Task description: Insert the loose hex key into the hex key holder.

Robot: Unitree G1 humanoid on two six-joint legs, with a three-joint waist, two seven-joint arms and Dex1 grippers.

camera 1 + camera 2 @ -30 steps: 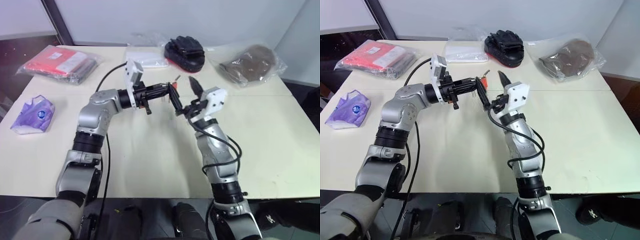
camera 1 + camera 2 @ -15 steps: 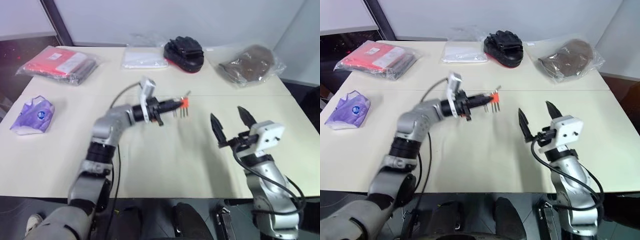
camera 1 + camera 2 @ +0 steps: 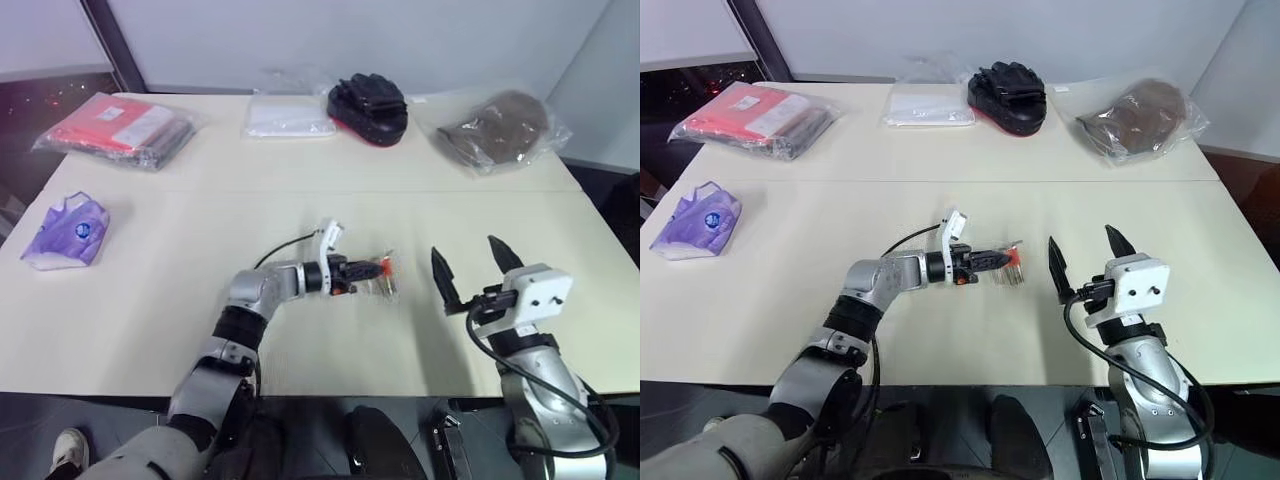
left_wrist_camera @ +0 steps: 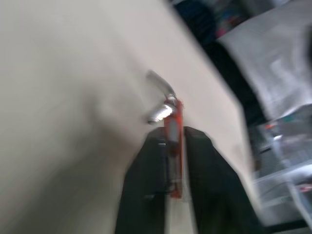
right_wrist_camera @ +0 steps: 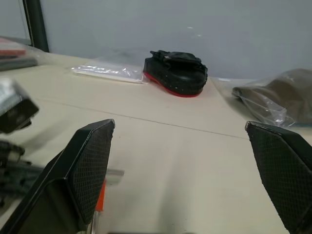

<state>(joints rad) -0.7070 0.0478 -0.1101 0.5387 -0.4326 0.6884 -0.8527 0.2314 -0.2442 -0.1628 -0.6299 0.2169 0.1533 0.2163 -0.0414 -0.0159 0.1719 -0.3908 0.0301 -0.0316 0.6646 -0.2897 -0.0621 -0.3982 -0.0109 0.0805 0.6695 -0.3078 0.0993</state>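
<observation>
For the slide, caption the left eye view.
Left gripper lowers the red holder to the table; right gripper open.

The left arm is stretched low toward the middle of the counter, its gripper (image 3: 372,271) pinched on the hex key holder (image 3: 385,268). The right gripper (image 3: 470,270) is held up with fingers spread wide, near the counter's front edge.

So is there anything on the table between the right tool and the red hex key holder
Nothing visible. Bare table lies between the open right tool and the hex key holder, which sits at the left tool's tips.
</observation>
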